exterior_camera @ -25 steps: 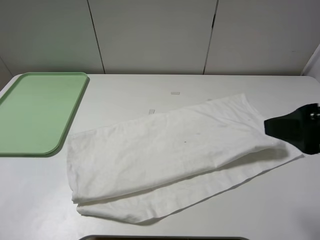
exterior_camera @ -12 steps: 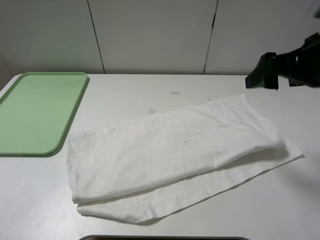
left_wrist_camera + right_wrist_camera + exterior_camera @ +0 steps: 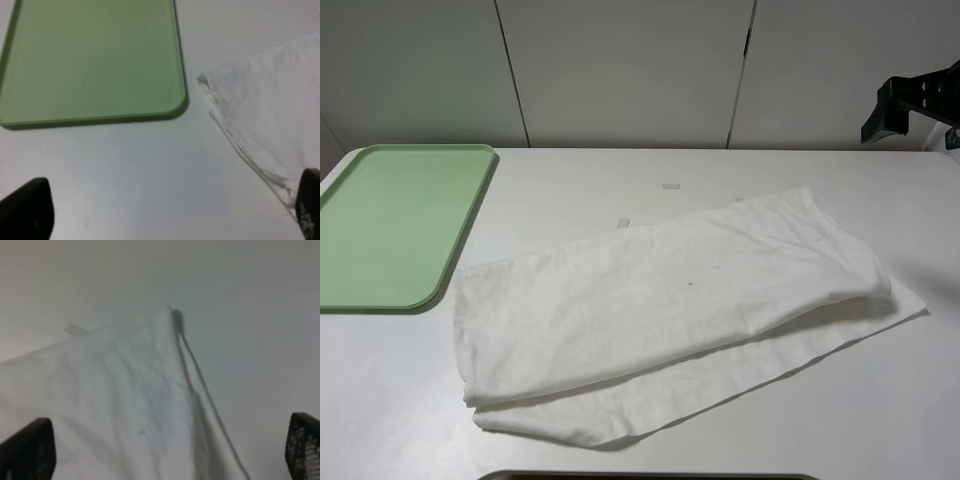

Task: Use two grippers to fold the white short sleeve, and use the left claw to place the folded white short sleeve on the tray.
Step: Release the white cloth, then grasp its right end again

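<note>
White short sleeve: I judge it limp, light; pinch hem corners; my left claw and right claw spread, empty.

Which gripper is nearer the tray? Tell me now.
Left. The left gripper hovers near a corner of the tray, beside the white short sleeve; the right gripper is raised at the far right of the table.

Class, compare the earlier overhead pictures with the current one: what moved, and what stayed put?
The right gripper moved away from over the right end of the white short sleeve and drew back to the far right, open and holding nothing. The white short sleeve and the tray did not move.
</note>
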### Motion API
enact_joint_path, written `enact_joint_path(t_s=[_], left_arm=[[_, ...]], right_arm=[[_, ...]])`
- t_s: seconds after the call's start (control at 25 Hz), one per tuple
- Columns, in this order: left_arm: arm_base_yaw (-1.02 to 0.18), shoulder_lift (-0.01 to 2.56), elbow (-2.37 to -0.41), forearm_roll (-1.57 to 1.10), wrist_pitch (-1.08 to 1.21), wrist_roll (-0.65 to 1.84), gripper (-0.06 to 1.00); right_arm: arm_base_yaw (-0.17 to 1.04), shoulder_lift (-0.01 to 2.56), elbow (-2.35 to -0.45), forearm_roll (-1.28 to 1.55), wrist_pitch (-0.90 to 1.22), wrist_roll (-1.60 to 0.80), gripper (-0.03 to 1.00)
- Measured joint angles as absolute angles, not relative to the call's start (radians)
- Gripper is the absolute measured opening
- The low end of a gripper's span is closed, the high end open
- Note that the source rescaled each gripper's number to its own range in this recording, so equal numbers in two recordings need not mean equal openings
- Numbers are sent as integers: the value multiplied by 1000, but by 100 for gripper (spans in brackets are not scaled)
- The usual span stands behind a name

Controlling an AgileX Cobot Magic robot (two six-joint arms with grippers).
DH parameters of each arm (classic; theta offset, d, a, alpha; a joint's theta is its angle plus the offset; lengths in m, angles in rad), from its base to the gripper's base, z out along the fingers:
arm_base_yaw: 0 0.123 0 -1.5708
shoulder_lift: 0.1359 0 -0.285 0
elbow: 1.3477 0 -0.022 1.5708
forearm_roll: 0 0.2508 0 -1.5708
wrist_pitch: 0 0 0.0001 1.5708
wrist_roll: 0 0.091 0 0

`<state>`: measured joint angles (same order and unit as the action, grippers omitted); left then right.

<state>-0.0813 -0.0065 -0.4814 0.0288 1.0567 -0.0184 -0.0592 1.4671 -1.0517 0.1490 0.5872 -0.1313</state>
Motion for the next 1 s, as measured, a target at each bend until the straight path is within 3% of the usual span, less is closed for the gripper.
enact_joint_path(t_s=[0.44,1.0], left_arm=[[-81,-6,-481,29,1057,-18,97],[-81,-6,-481,29,1058,-18,97]], right_arm=[[-190,1561,-1067,152,562,-231,100],[-206,1692,-1111,316,525,-391,100]])
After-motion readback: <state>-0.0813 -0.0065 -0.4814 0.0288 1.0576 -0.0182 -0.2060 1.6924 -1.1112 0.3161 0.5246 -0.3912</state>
